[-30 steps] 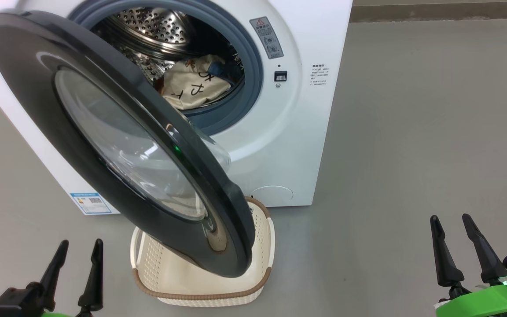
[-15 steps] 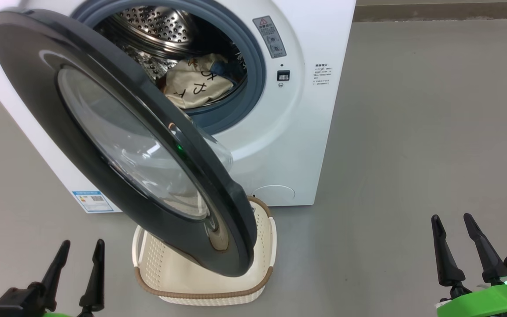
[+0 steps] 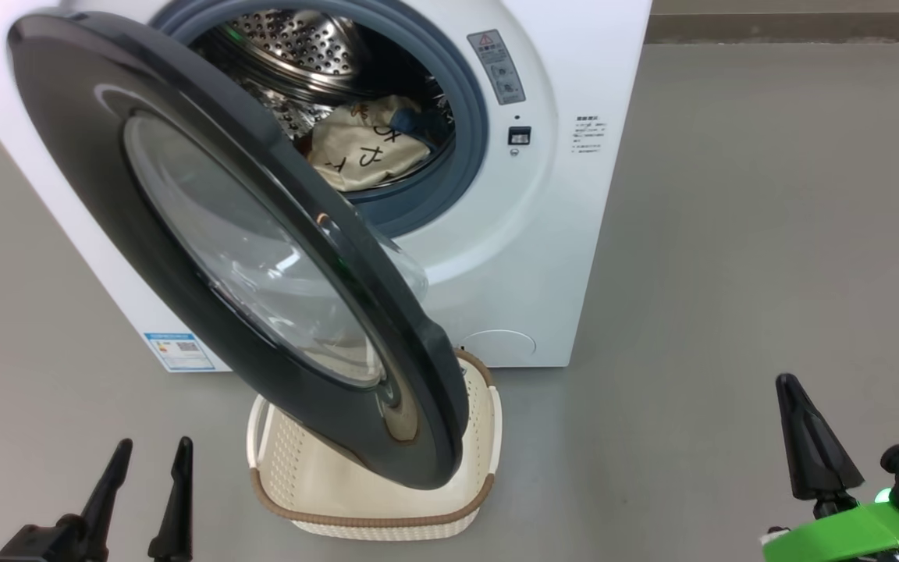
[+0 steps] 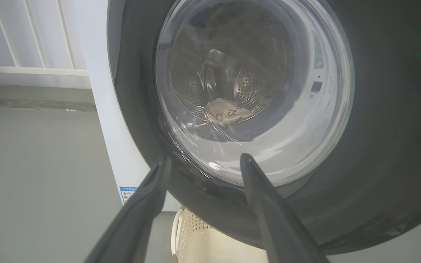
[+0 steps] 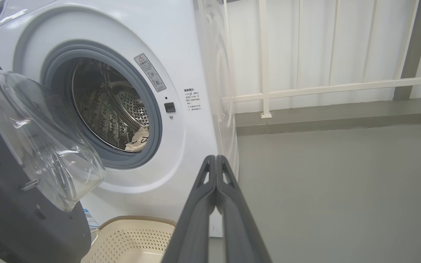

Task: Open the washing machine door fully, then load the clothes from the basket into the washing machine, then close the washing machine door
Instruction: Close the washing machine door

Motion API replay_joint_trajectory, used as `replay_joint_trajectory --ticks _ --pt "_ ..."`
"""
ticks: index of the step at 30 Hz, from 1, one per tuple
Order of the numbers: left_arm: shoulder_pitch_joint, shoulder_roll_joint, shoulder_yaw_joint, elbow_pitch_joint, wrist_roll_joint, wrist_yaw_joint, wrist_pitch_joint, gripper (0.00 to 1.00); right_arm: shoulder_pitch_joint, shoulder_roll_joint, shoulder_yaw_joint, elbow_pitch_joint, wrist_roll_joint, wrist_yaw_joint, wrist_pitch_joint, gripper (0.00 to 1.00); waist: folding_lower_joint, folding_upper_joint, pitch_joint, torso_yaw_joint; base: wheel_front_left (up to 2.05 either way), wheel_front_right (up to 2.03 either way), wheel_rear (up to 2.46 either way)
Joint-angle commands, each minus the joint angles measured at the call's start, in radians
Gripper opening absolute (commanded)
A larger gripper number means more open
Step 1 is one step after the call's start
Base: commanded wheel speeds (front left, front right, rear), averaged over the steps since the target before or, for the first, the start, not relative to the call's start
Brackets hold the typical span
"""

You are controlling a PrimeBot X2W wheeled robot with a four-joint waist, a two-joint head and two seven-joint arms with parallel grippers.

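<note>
Head view: right end effector (image 3: 789, 386) closed, empty.

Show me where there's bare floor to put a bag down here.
Widest: the grey floor right of the washing machine, ahead of the right hand. A smaller patch lies left, by the blue label. Crowded in front: the door overhangs the basket.

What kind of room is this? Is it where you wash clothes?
Probably a laundry spot, maybe on a balcony. A big white washing machine stands with clothes inside, a cream basket sits on the grey floor before it, and a white railing runs behind.
</note>
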Motion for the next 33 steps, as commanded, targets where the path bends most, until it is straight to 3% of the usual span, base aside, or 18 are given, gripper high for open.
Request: replay_joint_trajectory --ticks 1,17,26,33 --pt "-0.017 0.015 0.041 -0.031 0.017 0.001 -0.007 1.00 -0.044 -0.024 0.027 -0.036 0.000 0.004 -0.005 0.00 0.0000 0.0000 -0.002 0.008 0.00 0.00 0.00" --pt "-0.005 0.000 0.039 -0.057 0.030 0.001 -0.007 1.00 -0.208 -0.033 0.185 -0.257 0.001 0.004 -0.005 0.00 0.0000 0.0000 -0.024 0.083 0.00 0.00 0.00" --pt "-0.002 -0.004 0.033 -0.068 0.042 0.001 -0.007 1.00 -0.261 -0.030 0.372 -0.367 0.003 0.004 -0.005 0.00 0.0000 0.0000 -0.035 0.118 0.00 0.00 0.00" --pt "0.006 -0.013 0.032 -0.070 0.045 0.001 -0.007 1.00 -0.259 -0.022 0.540 -0.336 0.013 0.004 -0.005 0.00 0.0000 0.0000 -0.040 0.132 0.00 0.00 0.00"
